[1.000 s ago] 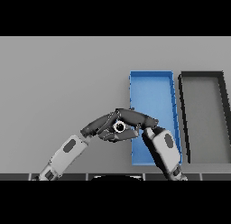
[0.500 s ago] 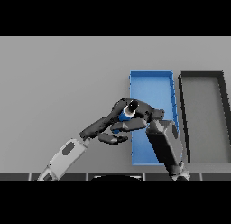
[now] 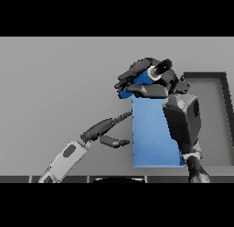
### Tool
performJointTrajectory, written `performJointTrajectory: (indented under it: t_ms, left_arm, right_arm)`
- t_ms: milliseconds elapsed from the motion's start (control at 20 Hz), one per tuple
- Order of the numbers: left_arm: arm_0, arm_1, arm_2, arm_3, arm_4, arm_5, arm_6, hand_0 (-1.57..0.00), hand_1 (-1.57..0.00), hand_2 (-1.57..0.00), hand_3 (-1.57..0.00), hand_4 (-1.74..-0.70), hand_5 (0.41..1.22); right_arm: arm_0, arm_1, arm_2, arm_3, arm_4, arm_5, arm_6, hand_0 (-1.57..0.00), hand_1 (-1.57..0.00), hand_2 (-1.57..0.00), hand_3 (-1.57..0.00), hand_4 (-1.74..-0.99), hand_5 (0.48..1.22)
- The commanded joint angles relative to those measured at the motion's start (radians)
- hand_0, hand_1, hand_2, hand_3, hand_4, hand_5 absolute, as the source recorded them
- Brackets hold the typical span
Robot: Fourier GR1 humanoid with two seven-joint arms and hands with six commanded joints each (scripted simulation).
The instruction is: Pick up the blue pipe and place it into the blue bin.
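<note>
Right hand [image 3: 145, 82] gripped the blue pipe [image 3: 145, 76] at upper centre, prob. above the blue bin [image 3: 153, 143]; release next. Left hand [image 3: 106, 131], lower left, hung open.

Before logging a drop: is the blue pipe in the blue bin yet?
Not yet: the right hand grips the blue pipe above the blue bin.

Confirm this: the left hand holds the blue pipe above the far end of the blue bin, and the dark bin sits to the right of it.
Wrong on one point: the right hand, not the left, holds the blue pipe, as the head view shows. The left hand hangs open beside the blue bin, holding nothing. The rest stands: the pipe is above the bin's far end, and the dark bin sits to its right.
</note>
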Motion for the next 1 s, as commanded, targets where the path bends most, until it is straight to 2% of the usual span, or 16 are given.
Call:
performJointTrajectory:
  t_ms: [0, 50, 250, 500, 650, 900, 950]
  left_arm:
    - [0.007, 0.005, -0.001, -0.007, 0.000, -0.001, -0.006, 0.00, 0.00, 0.00, 0.00, -0.86, 0.484]
    - [0.007, 0.000, -0.002, -0.011, -0.001, 0.005, 0.003, 0.00, 0.00, 0.00, 0.00, -0.86, 0.484]
    - [0.006, 0.016, 0.013, -0.021, -0.001, 0.013, 0.012, 0.00, 0.00, 0.00, 0.00, -0.84, 0.474]
    - [0.004, 0.026, 0.015, -0.018, -0.015, 0.017, 0.005, 0.00, 0.00, 0.00, 0.00, -0.83, 0.461]
    - [0.014, 0.028, 0.009, -0.024, -0.017, 0.015, 0.000, 0.00, 0.00, 0.00, 0.00, -0.83, 0.463]
    - [0.026, 0.030, 0.004, -0.044, -0.015, 0.017, 0.008, 0.00, 0.00, 0.00, 0.00, -0.83, 0.470]
    - [0.021, 0.032, 0.009, -0.035, -0.014, 0.014, 0.011, 0.00, 0.00, 0.00, 0.00, -0.83, 0.470]
  right_arm:
    - [-0.018, -0.016, -0.022, 0.035, 0.025, -0.015, -0.014, -1.57, -1.57, -1.57, -1.57, -1.497, 1.221]
    - [-0.025, -0.026, -0.037, 0.069, 0.064, -0.023, -0.034, -1.57, -1.57, -1.57, -1.57, -1.498, 1.221]
    - [-0.031, -0.091, -0.113, 0.260, 0.170, -0.011, -0.040, -1.57, -1.57, -1.57, -1.57, -1.498, 1.221]
    - [0.058, -0.114, -0.180, 0.410, 0.255, -0.014, -0.029, -1.57, -1.57, -1.57, -1.57, -1.499, 1.221]
    - [0.152, -0.111, -0.192, 0.435, 0.293, -0.008, 0.007, -1.57, -1.57, -1.57, -1.57, -1.499, 1.221]
    - [0.309, -0.066, -0.183, 0.408, 0.374, -0.094, 0.112, -1.57, -1.57, -1.57, -1.57, -1.499, 1.221]
    - [0.340, -0.073, -0.160, 0.410, 0.393, -0.116, 0.112, -1.57, -1.57, -1.57, -1.57, -1.499, 1.221]
